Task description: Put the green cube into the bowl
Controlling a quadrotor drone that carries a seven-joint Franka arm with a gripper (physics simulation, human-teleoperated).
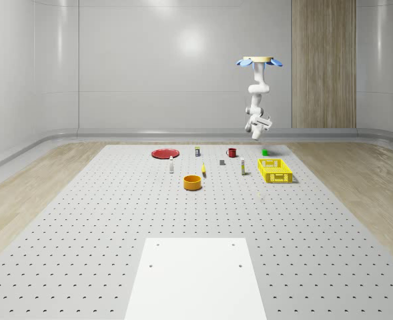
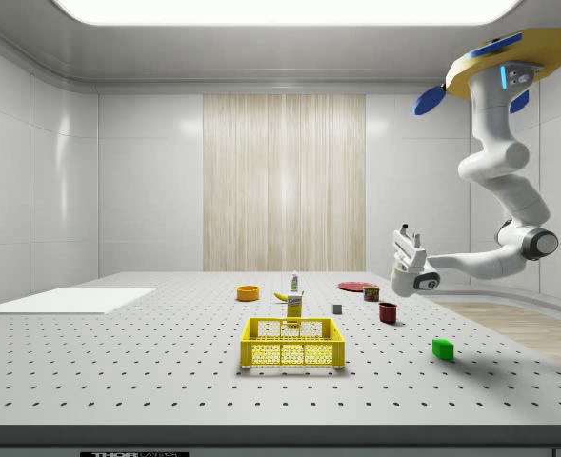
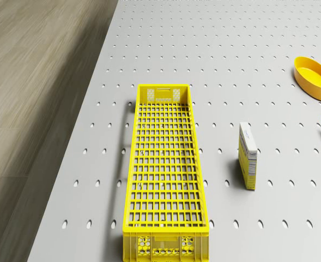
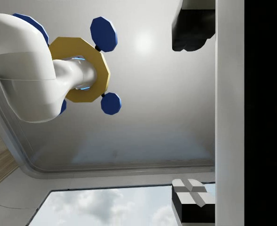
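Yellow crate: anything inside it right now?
The yellow crate looks empty: the drone view shows only its bare mesh floor, the side view nothing through its walls. The green cube lies on the table beside it, outside.

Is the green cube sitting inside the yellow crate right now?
No, the green cube lies on the bare table, apart from the yellow crate, toward the side view's right.

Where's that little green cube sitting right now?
The green cube rests on the table's far part in the whole-scene view, just behind the yellow crate and right of the red mug, with the gripper hanging above it.
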